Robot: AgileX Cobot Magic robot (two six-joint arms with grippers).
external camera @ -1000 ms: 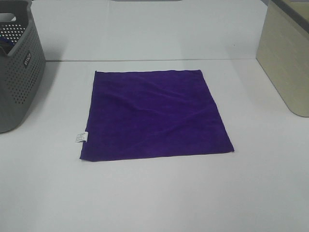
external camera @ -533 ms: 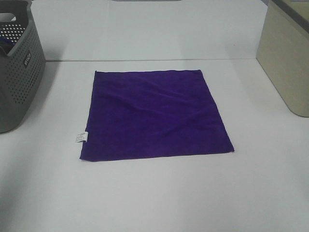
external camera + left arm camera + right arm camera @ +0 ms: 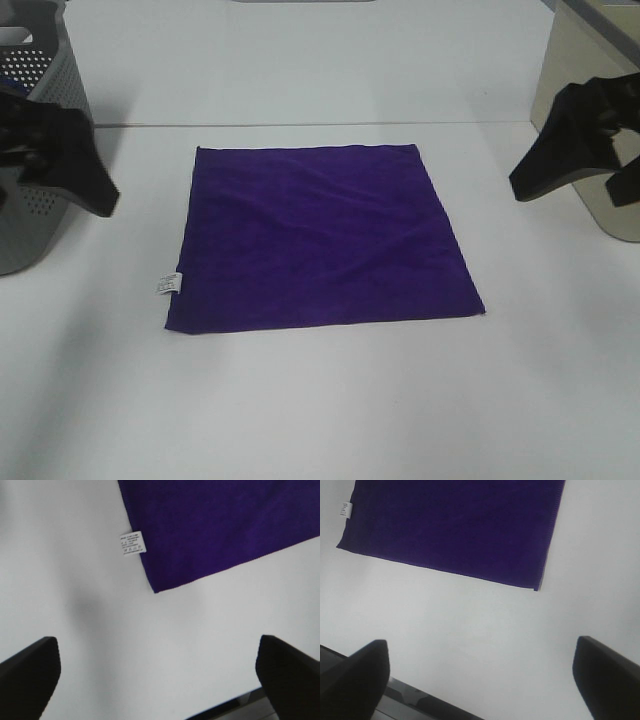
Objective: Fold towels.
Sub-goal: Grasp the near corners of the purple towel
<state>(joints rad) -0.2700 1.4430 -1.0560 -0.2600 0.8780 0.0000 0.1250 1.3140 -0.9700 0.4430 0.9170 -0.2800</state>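
Spread flat at the middle of the white tabletop (image 3: 320, 410): a deep purple, soft square cloth towel (image 3: 320, 235), unfolded, with faint creases across its far half. On its left edge, close to the near-left corner, a small white care tag (image 3: 167, 284) poking out onto the tabletop. At the far left, a grey perforated plastic basket (image 3: 30, 225), well apart from the towel. At the far right, a beige smooth-walled bin (image 3: 580, 90), likewise apart. In front of the basket, the black left gripper (image 3: 50, 185), blurred, left of the towel. In front of the bin, the black right gripper (image 3: 567, 192), fingers spread, right of the towel. Neither touching the cloth.
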